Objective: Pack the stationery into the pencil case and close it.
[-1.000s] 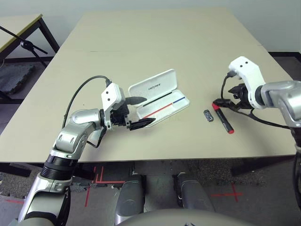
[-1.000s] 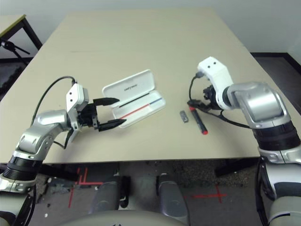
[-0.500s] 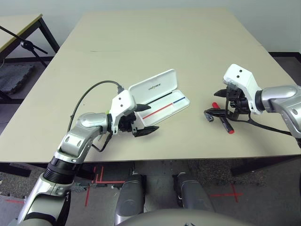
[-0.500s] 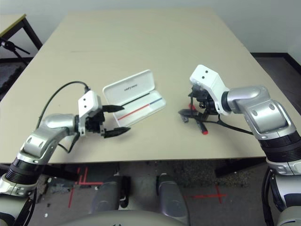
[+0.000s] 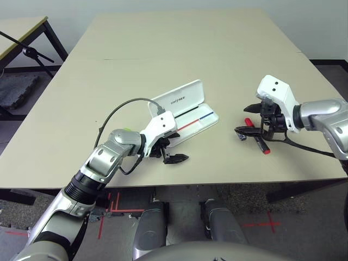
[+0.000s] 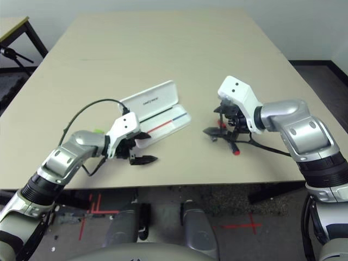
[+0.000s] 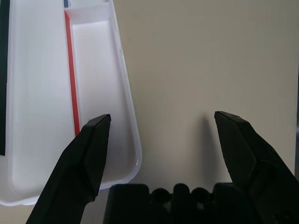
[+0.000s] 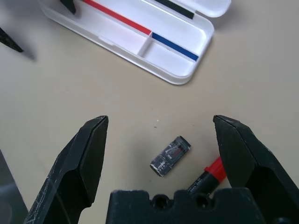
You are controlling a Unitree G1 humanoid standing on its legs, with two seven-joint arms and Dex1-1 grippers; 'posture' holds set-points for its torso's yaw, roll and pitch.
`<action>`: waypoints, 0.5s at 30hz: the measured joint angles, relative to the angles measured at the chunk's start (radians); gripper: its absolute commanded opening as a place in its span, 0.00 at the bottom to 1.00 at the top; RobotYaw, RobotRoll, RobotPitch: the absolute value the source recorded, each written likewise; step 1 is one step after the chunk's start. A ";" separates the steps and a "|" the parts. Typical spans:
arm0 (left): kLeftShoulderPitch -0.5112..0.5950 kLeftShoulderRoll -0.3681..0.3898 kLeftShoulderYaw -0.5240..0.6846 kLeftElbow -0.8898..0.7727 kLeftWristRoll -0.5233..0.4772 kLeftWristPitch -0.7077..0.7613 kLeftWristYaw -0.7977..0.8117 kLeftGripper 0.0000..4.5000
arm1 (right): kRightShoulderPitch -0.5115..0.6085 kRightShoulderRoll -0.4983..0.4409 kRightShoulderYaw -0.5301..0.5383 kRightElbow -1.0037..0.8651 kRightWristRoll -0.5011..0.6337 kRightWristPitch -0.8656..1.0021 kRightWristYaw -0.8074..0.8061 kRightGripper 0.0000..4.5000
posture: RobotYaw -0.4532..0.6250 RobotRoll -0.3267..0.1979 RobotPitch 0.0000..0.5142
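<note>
The white pencil case (image 5: 179, 93) lies open mid-table, its lid back and a red-and-blue line along its tray (image 7: 46, 116). My left gripper (image 5: 173, 151) is open at the case's near corner, one finger over the tray's end, the other over bare table. Right of the case lie the tiny dark grey block (image 8: 171, 156) and the red marker (image 8: 210, 175), a red end toward me. My right gripper (image 5: 247, 119) hangs open just above them, fingers either side of the block. A speck of lime green (image 6: 98, 131) peeks out behind my left forearm; the rest of that item is hidden.
The beige table (image 5: 190, 49) stretches far behind the case. Its front edge runs close below both grippers. A black cable (image 5: 117, 111) loops up from my left wrist. Off the table at the far left stand another table (image 5: 22, 30) and a black stand (image 5: 27, 51).
My left gripper has slid right and toward me, from the case's left end to its near corner. My right gripper has swung left over the block and marker.
</note>
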 measured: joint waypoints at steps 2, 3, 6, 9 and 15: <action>-0.008 0.000 -0.005 0.001 0.004 0.014 0.000 0.99 | 0.000 -0.001 -0.002 -0.001 0.003 0.000 -0.003 1.00 | 0.40 0.62 0.18; -0.012 0.000 -0.007 0.003 0.005 0.021 0.000 0.96 | 0.000 -0.001 -0.003 -0.001 0.004 0.000 -0.004 1.00 | 0.40 0.62 0.18; -0.030 0.000 -0.014 0.014 0.013 0.039 0.000 0.79 | 0.003 -0.001 -0.003 -0.003 0.005 -0.001 -0.008 1.00 | 0.40 0.62 0.18; -0.041 0.000 -0.015 0.030 0.018 0.055 0.000 0.53 | 0.004 -0.001 -0.003 -0.007 0.007 -0.002 -0.012 1.00 | 0.40 0.62 0.18; -0.068 0.003 -0.019 0.052 0.029 0.079 -0.001 0.02 | 0.004 0.005 -0.005 -0.009 0.011 -0.006 -0.025 1.00 | 0.40 0.62 0.18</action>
